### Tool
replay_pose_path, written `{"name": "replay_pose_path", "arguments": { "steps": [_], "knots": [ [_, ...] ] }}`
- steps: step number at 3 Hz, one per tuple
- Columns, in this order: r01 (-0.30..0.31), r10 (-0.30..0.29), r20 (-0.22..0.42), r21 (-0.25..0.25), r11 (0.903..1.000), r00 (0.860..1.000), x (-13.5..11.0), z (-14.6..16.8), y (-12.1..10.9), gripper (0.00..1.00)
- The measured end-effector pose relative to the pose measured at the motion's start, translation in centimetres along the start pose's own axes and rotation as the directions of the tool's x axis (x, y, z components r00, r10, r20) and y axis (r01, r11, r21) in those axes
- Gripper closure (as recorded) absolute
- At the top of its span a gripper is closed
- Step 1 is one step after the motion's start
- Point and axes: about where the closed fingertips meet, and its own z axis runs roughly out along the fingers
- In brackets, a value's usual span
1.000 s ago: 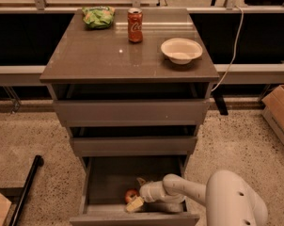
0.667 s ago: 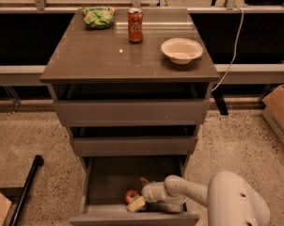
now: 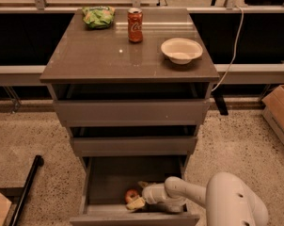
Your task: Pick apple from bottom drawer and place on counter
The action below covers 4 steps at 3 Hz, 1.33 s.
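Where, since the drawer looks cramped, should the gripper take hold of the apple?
Probably across the round middle of the apple, from the right and above: the gripper lies on that side in the bottom drawer, whose front wall stands close before the apple.

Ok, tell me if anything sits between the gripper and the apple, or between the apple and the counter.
Nothing visible does. The gripper is inside the bottom drawer, right beside the apple. On the counter, the green bag, soda can and bowl sit toward its back and right.
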Motion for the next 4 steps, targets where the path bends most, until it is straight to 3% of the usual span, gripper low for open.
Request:
{"name": "replay_pose_path", "arguments": {
  "steps": [3,4],
  "knots": [
    [0.013,-0.013,0.023,-0.041,0.9990,1.000,-1.8,0.4,0.7,0.97],
    [0.090,-0.089,0.018,-0.124,0.9882,0.996,-5.9,-6.3,3.1,1.00]
  ]
}}
